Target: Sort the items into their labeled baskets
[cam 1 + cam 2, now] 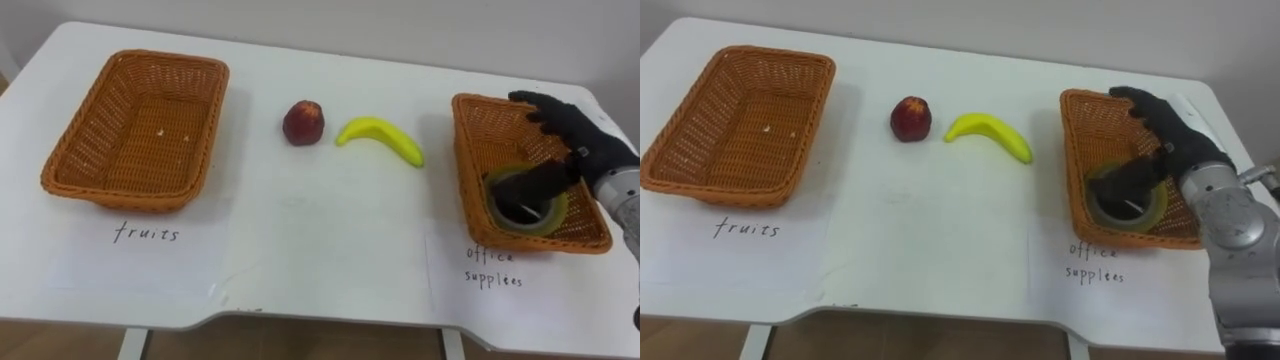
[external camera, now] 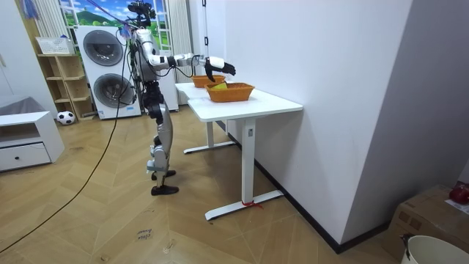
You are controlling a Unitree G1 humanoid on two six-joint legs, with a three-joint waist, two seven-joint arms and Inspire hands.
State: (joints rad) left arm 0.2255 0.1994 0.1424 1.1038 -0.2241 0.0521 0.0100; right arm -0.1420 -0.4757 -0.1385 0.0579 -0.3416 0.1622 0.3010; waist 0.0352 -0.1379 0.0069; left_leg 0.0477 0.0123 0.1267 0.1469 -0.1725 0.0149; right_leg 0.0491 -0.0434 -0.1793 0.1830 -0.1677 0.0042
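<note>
A red apple (image 1: 303, 122) and a yellow banana (image 1: 380, 137) lie side by side at the middle of the white table (image 1: 320, 250). At the left, above a "fruits" label, stands a wicker basket (image 1: 62, 172) with nothing in it. The right wicker basket (image 1: 468, 170), labelled for office supplies, holds a roll of tape (image 1: 556, 214) leaning against its side. My right hand (image 1: 578, 135) hovers inside that basket, fingers stretched toward the far rim and thumb (image 1: 535, 185) lying across the roll's top. It looks open. The room view has me standing at the table with the right hand (image 2: 220, 68) reaching over the baskets.
Two handwritten paper labels (image 1: 147, 234) lie near the table's front edge. A wall runs along the table's far side. Washing machines (image 2: 102, 48) and a shelf stand behind me in the room view.
</note>
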